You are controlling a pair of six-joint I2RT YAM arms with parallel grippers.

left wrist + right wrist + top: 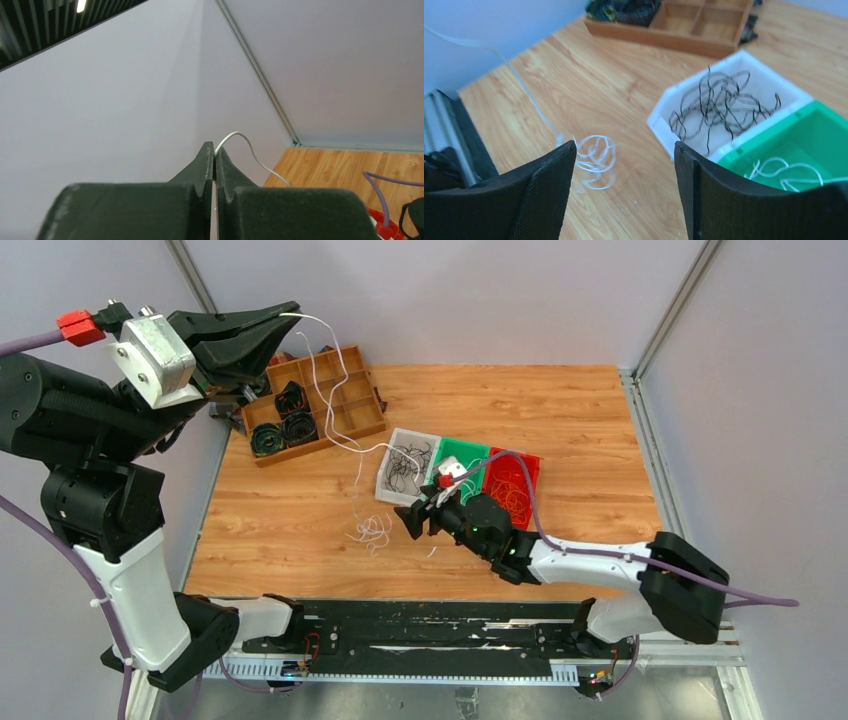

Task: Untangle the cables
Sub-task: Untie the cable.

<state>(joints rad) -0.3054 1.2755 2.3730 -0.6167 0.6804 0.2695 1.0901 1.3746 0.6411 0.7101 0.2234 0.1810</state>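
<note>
White cable (pixel 372 530) strung from a raised grip down to the table (pixel 580 420).
Pinched at one end in the tight-pressed left gripper (pixel 293 310); far end coiled loosely beside the spread, empty right gripper (pixel 410 523). Probably light, limp, slippery: best taken near the coil.

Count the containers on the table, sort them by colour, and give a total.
White bin: 1
Green bin: 1
Red bin: 1
Brown wooden tray: 1
Total: 4
</note>
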